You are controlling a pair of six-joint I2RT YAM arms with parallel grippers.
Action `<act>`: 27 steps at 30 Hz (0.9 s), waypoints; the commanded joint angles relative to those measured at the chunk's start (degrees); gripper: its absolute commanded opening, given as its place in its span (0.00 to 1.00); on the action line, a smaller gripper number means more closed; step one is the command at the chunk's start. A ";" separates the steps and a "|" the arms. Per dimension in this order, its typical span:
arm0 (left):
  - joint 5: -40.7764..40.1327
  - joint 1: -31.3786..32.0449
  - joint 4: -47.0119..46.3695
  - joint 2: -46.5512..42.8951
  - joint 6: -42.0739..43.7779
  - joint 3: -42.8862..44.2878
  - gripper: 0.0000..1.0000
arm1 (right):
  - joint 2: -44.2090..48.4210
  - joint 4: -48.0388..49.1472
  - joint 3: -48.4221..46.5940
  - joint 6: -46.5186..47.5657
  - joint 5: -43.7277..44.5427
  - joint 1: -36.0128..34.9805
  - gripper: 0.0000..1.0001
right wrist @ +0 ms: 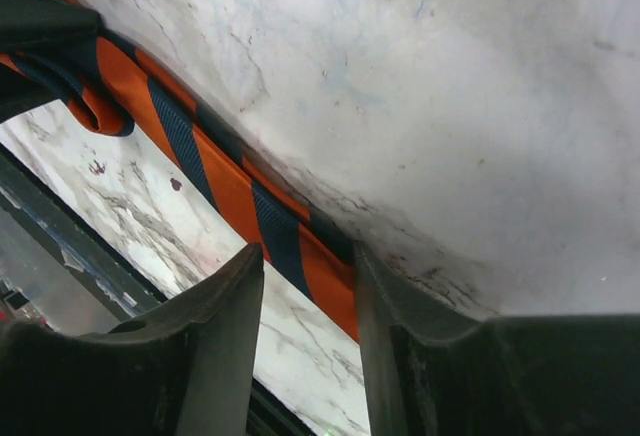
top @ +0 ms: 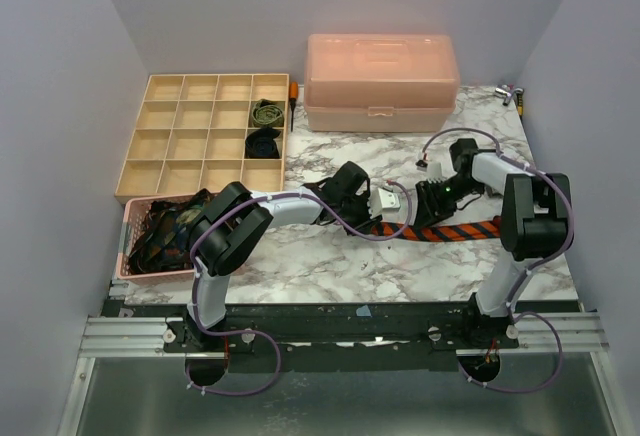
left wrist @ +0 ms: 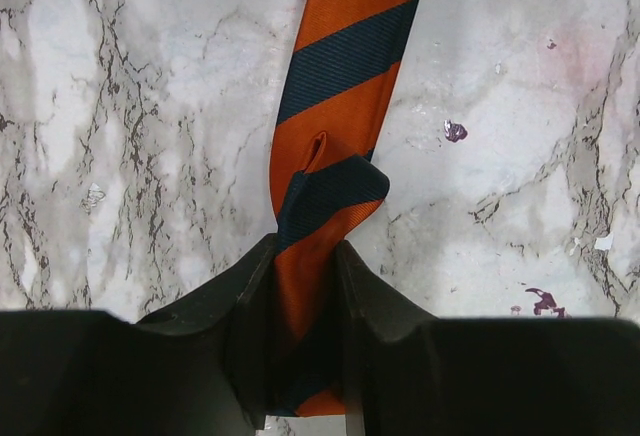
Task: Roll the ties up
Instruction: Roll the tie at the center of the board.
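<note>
Top view: the orange-and-navy striped tie (top: 460, 231) lies on the marble table (top: 330, 256), its left end hidden by the arms.
Left wrist view: the left gripper (left wrist: 305, 256) is clamped on the tie's folded end.
Right wrist view: the right gripper (right wrist: 305, 266) straddles the tie, jaws apart.

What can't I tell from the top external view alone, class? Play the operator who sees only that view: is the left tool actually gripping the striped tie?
Observer: Yes. In the left wrist view the left tool is shut on the striped tie, and the fabric is pinched narrow in its grip.
Operator: Is there any roll there yet?
Observer: Only a small fold sits just ahead of that tool. Beyond it the tie runs flat across the marble table.
Operator: And the right tool?
Observer: In the right wrist view the right tool is open, with the tie crossing the gap between its jaws.
</note>
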State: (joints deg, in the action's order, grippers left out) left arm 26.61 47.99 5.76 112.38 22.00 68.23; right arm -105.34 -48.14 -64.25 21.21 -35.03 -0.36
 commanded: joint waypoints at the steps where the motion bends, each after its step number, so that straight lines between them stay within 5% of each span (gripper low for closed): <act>1: 1.58 0.53 10.32 1.40 -1.69 -2.79 0.29 | 3.25 -2.45 1.88 2.91 3.99 0.69 0.48; 12: 3.04 0.29 12.08 1.73 -3.49 -2.18 0.30 | 15.09 5.11 7.91 19.08 14.98 1.85 0.74; 27: 7.16 -1.69 15.06 4.47 -8.69 0.14 0.31 | 12.32 9.85 14.23 19.83 23.65 3.36 0.70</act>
State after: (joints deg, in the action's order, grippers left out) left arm 32.25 46.89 10.94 112.38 15.99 69.58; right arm -91.96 -39.00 -52.66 40.99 -14.06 2.33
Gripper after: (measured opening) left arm 0.305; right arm 0.707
